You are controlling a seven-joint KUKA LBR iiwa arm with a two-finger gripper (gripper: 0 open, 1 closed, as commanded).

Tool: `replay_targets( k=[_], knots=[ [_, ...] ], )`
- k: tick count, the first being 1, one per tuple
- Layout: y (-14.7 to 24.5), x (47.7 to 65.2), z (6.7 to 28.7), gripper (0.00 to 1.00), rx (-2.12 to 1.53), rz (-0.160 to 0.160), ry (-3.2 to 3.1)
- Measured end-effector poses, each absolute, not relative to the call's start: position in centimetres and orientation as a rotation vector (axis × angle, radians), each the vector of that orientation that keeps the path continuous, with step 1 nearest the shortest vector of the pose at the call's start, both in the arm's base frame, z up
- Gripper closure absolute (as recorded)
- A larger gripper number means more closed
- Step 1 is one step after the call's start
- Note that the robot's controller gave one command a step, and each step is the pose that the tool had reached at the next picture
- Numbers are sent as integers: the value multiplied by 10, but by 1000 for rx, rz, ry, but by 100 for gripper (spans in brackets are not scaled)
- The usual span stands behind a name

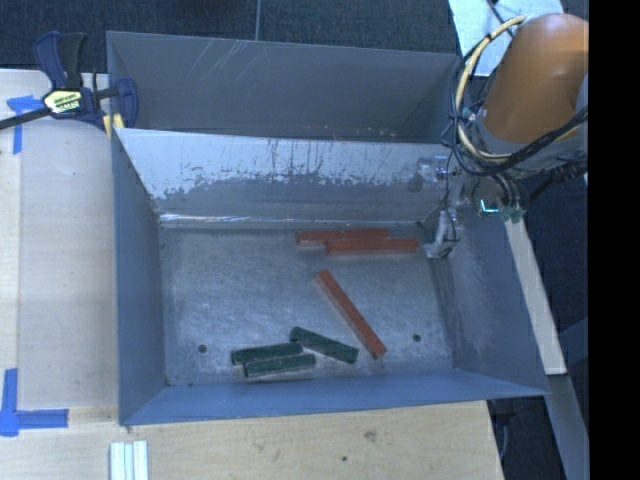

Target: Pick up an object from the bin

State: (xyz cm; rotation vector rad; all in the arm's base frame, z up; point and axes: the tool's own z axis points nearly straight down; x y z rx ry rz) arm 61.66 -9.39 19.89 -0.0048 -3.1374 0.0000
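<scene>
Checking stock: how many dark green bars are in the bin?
3 green bars, clustered near the front wall: one at left, one just below it, one angled at right. None seem hidden.

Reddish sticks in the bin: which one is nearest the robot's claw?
The back-wall stick reaching furthest right, its end beside the gripper; the slanted stick lies mid-floor.

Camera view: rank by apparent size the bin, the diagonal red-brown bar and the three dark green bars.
1. Grey bin
2. Diagonal red-brown bar
3. Tilted dark green bar, upper flat green bar and lower flat green bar: these look about alike, so they are not ranked against each other.
</scene>
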Motion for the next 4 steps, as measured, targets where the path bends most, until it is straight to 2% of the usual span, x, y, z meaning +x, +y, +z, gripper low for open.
replay_targets(
  k=[1,2,3,4],
  knots=[
    [-61,622,66,0,-104,-2,-3134],
    [-62,625,71,100,-103,-1,-3143],
    [-77,613,227,100,164,5,-3150],
    [-19,536,159,100,49,-4,-3133]
  ],
)
